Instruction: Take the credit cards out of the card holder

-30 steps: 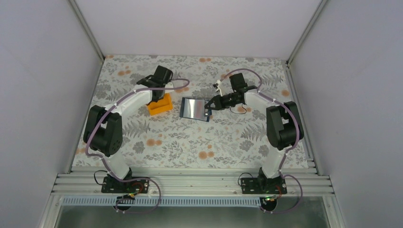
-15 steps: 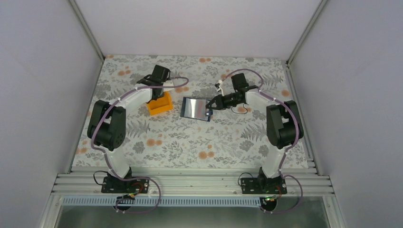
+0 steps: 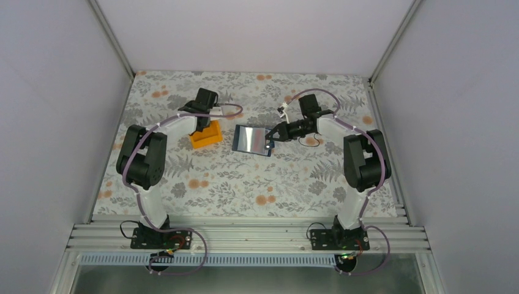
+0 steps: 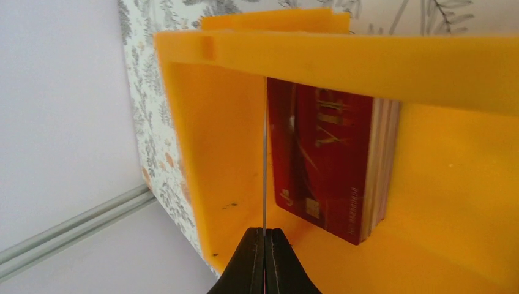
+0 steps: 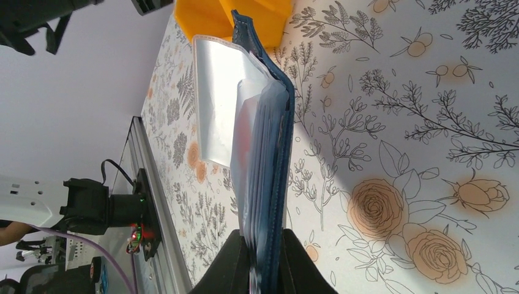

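Left gripper, clamped on a thin edge-on card, holds it inside the orange plastic tray beside the stacked red plastic credit cards just ahead, while the right gripper pinches the flat blue bifold card holder by its edge; releasing the card to finish this drop-off likely comes next.

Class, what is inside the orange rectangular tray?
Inside the orange rectangular tray sits a stack of red credit cards; the left end effector pinches another thin card edge-on. The front card hides the others' faces.
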